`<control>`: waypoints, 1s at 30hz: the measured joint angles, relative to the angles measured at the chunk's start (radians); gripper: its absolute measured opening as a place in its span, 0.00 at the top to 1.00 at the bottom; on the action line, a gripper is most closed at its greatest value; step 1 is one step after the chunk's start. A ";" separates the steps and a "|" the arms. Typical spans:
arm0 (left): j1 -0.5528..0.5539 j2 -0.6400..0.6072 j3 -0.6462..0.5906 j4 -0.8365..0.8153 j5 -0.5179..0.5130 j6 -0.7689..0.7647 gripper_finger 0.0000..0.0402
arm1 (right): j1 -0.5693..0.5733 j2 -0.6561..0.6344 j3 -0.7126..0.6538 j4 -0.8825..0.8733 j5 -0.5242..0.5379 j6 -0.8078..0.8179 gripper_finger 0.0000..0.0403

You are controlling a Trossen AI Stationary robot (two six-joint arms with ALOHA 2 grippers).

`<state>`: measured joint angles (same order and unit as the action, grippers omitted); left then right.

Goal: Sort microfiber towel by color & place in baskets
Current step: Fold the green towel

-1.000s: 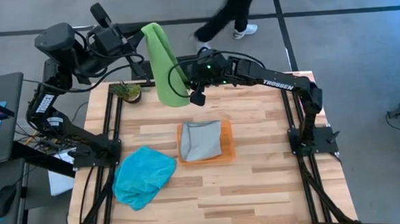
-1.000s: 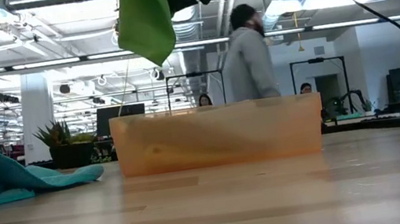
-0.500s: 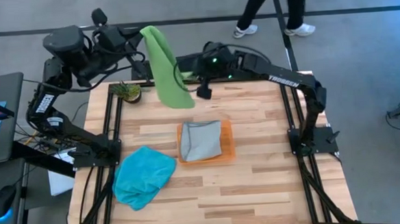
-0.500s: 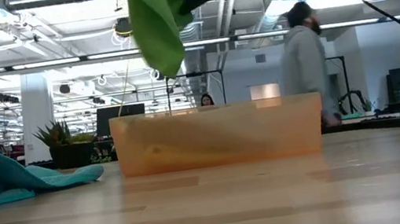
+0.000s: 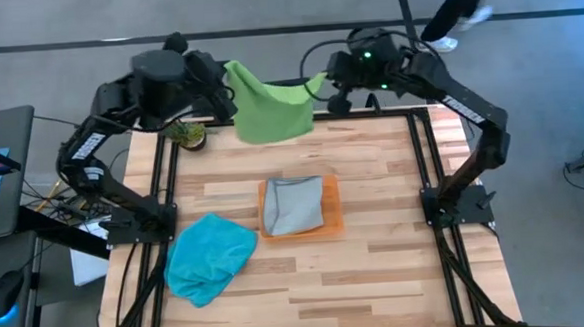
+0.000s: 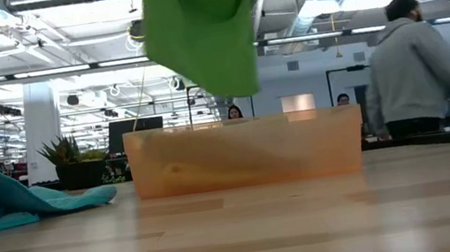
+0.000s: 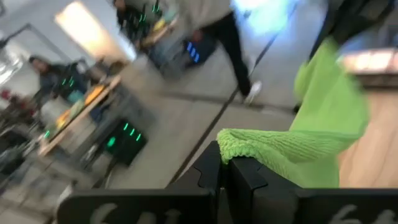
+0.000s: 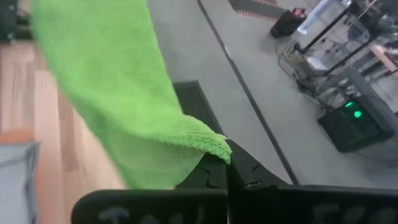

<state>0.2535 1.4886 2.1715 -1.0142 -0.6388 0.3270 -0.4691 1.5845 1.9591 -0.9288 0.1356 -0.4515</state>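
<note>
Seen from above, a bright green microfiber towel (image 5: 272, 109) is held spread in the air over the far edge of the pale wooden slatted counter (image 5: 376, 229). Its left corner is pinched by the left pincer (image 5: 229, 79) and its right corner by the right pincer (image 5: 320, 82). A shallow orange rectangular tray (image 5: 330, 208) lies near the counter's middle with a folded grey towel (image 5: 294, 204) inside it. A crumpled teal towel (image 5: 209, 256) lies on the near left of the counter, and a small green potted plant (image 5: 187, 133) stands at the far left.

At counter height, the green towel (image 6: 198, 32) hangs above the orange tray (image 6: 245, 152), clear of it. The teal towel (image 6: 12, 198) rests at the left, and a person in a grey hooded top (image 6: 418, 70) is seen in the room behind.

In the left wrist view, the left pincer (image 7: 224, 167) is closed on a green corner (image 7: 273, 146).

In the right wrist view, the right pincer (image 8: 225, 163) is likewise closed on a green corner (image 8: 124, 93).
</note>
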 joint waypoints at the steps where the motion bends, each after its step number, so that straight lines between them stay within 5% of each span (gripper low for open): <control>1: 0.000 0.008 0.000 -0.028 -0.021 -0.012 1.00 | -0.004 -0.011 0.000 -0.027 0.001 0.000 1.00; 20: 0.029 0.172 0.000 -0.502 -0.079 -0.285 1.00 | -0.023 -0.043 -0.001 -0.345 0.155 0.058 0.99; 30: 0.101 0.260 0.000 -0.558 0.032 -0.351 1.00 | -0.045 -0.009 -0.001 -0.368 0.156 0.127 0.99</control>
<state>0.3542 1.7491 2.1715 -1.5719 -0.6068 -0.0238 -0.5143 1.5754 1.9580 -1.2968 0.2917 -0.3247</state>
